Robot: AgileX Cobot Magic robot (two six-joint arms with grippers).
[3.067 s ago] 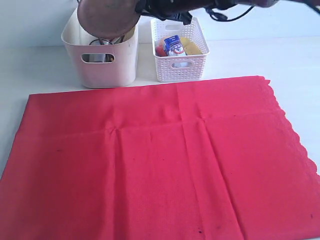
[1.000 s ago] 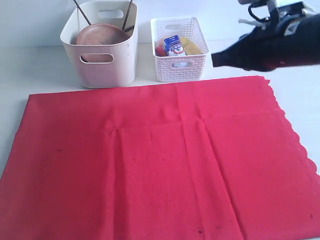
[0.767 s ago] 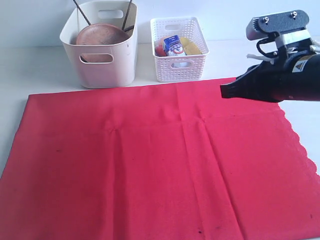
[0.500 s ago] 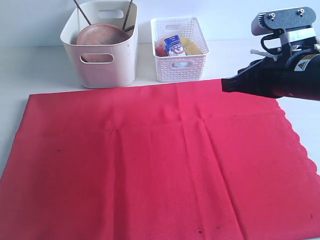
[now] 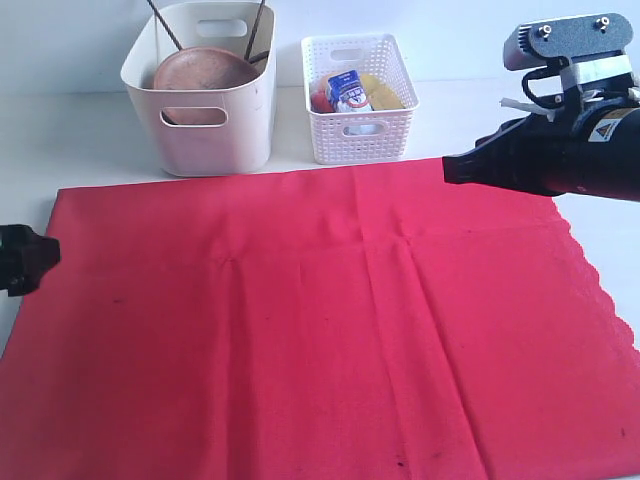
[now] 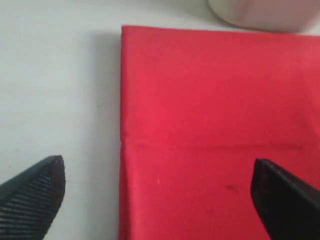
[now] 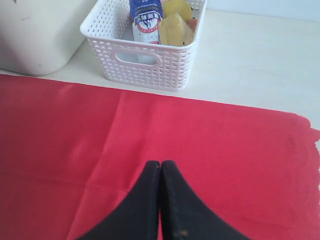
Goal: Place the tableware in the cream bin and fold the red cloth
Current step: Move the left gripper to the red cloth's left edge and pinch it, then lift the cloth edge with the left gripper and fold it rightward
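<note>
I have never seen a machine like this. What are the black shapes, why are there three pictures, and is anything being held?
This is a robot with two arms, each ending in a pincer called the end effector. One picture comes from a camera off the arms that looks over a white table. The other two come from a camera on each wrist, looking past that arm's own fingers.

The right end effector is shut and empty, above the far right part of a spread red cloth. The left end effector is open and empty; one finger is over the table and the other over the cloth, at its left edge.

Behind the cloth stand a cream bin, with a brown clay plate and dark chopsticks in it, and a white lattice basket holding a milk carton.
</note>
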